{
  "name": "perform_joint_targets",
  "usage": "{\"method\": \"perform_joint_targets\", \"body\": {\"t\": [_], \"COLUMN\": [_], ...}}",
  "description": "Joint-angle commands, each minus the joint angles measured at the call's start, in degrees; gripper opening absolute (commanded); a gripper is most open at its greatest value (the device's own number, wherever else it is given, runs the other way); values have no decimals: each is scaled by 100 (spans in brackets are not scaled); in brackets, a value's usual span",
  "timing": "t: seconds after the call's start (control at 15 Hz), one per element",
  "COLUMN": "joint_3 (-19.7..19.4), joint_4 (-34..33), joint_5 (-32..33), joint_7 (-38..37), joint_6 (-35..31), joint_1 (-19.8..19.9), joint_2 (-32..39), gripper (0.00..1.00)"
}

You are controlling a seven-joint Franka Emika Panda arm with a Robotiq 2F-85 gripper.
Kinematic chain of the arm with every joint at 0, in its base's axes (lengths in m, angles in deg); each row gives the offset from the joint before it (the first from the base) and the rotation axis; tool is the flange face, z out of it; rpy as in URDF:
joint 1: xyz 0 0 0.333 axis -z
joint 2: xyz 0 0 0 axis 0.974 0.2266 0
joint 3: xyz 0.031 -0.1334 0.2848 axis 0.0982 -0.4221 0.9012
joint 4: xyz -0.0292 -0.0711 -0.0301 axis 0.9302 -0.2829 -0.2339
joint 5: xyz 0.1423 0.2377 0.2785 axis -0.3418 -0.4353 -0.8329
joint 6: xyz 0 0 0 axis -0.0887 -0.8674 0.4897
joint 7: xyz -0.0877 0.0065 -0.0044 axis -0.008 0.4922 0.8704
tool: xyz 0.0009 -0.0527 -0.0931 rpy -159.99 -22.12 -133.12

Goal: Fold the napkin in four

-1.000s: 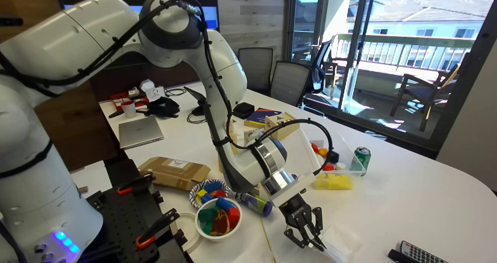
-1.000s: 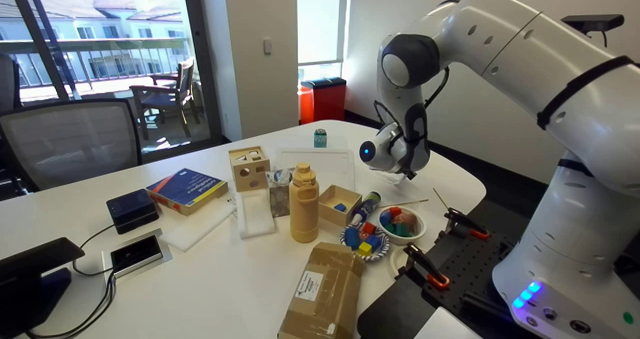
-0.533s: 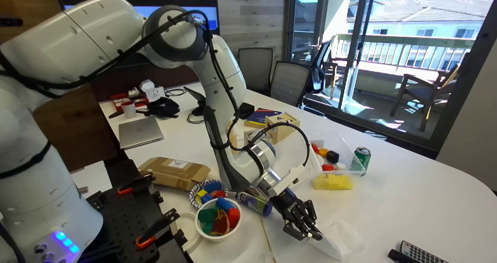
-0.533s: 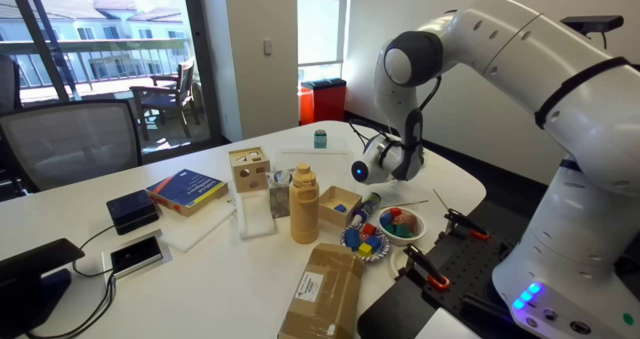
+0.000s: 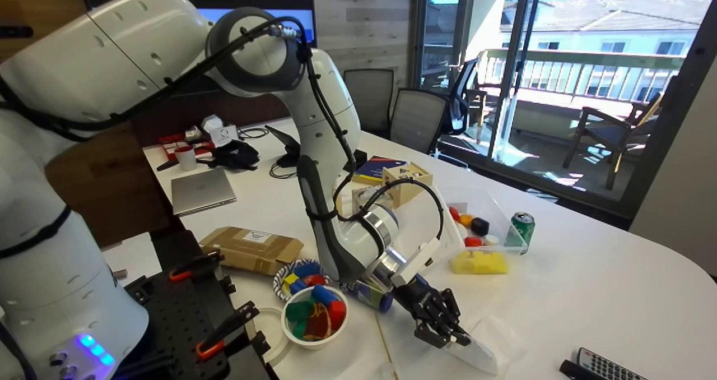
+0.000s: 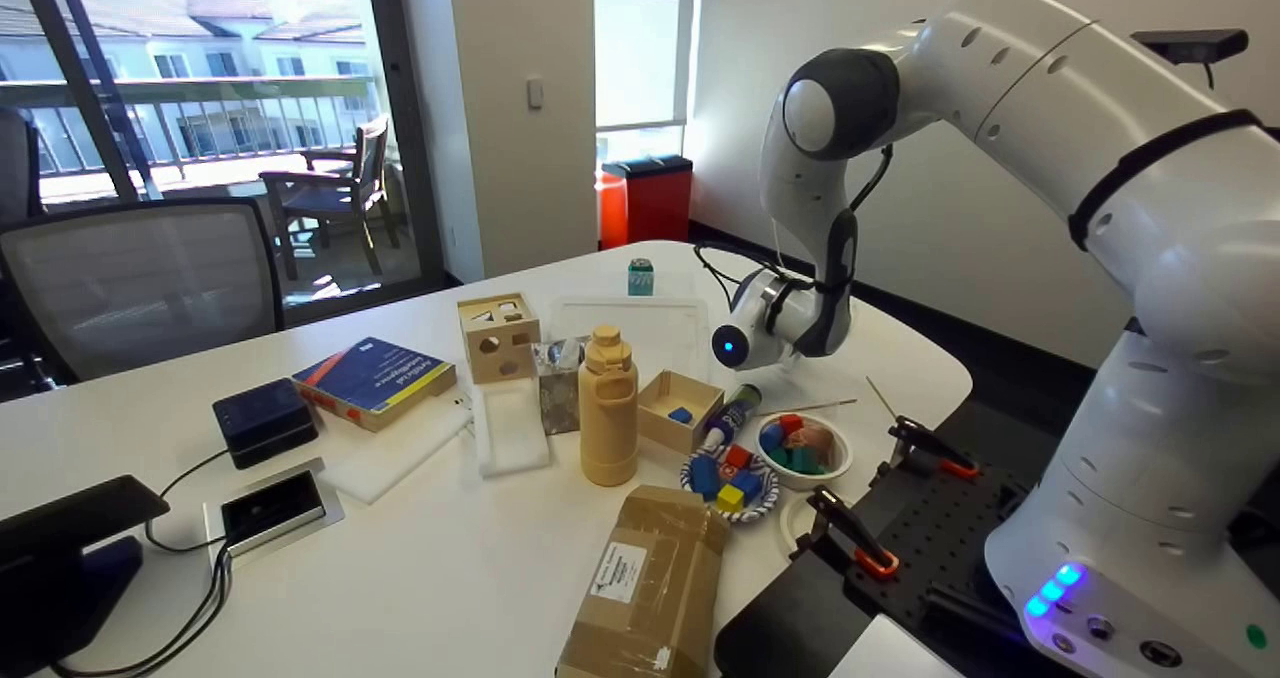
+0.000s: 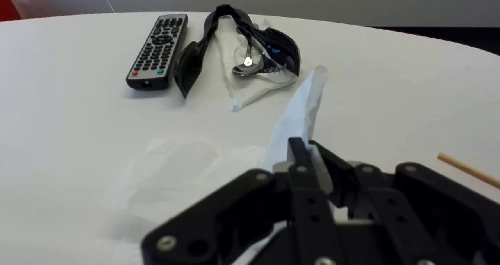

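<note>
Jaws: clamped on thin white papery napkin [image 7: 295, 118]; black two-fingered gripper [image 7: 304, 142] angled down
Napkin: sticks out past jaws, over smooth white table [image 7: 394, 101]
Table right, wrist view: slim tan stick [image 7: 468, 170]
Table far left, same view: silver-and-black remote control [image 7: 158, 48]

arm [image 5: 145, 38]: white, grey joints [image 6: 870, 98] | cables [image 5: 196, 71]: black | lights [image 6: 1053, 590]: blue | pincer [image 7: 304, 142]: black, silver screws [image 7: 166, 243]

Robot arm [image 6: 1030, 88], upright tan bottle [image 6: 608, 413], cardboard box [image 6: 662, 583]
</note>
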Motion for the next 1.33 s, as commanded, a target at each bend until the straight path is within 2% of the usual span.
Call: {"method": "perform_joint_targets", "body": {"t": [0.0,0.27,0.73,1.27], "joint_3": [157,279,467,398], "joint_4": [466,412,362,1139], "joint_5": [477,400,361,739], "joint_7": [-380,-599,-29,-527], "joint_6": [143,218,259,296], "joint_1": [182,372,547,576], "joint_2": [-582,-772,-717,-1011], "gripper": [2,2,2,2]}}
